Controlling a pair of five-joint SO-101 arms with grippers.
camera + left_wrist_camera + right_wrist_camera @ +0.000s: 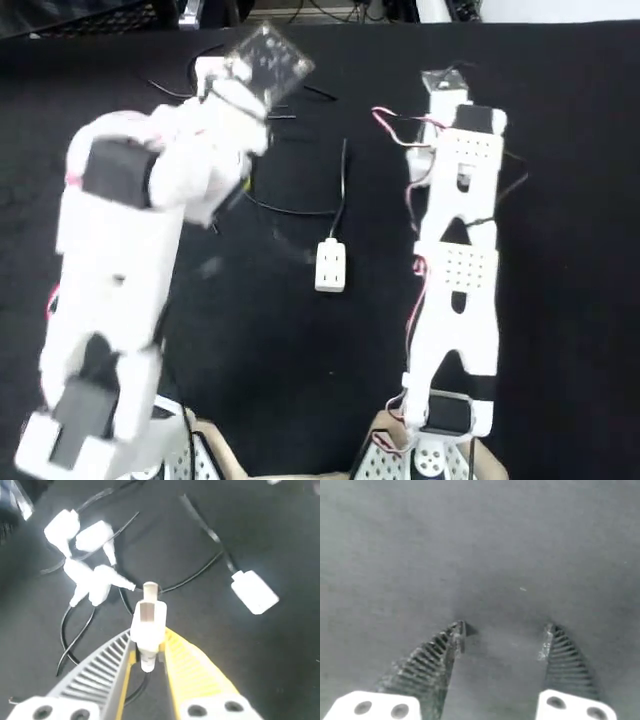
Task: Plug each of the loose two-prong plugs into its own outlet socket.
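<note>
outlet strip (331, 265) lay near the middle of the desk (250, 380) in the high view, with its cord (342, 180) running off toward 12 o'clock. its sockets looked empty, though they were too small to be sure. the left arm (120, 250) stood at 9 o'clock of the strip, raised and angled toward 1 o'clock, probably so that what it carried cleared the desk. the right arm (460, 230) stretched out at 3 o'clock of the strip and pointed to 12 o'clock. it was apart from the strip, still on the move by my reading.

in the left wrist view, the left hand (148, 636) was clamped on one white plug (149, 615). the grey and yellow fingers pinched its body from both sides, with the cord end tucked between them and the front end pointing outward. that hold would leave the front free to meet a socket, though i could not make out the prongs. the other loose plugs (95, 535) lay huddled on the desk, touching one another, their cords looped about them. the outlet strip (255, 592) lay well apart from that huddle, with nothing seen seated in it, so i judged every plug was yet to be placed.

in the right wrist view, the right hand (505, 630) hung with its fingers spread wide and nothing between them, just above the dark desk (480, 540).
</note>
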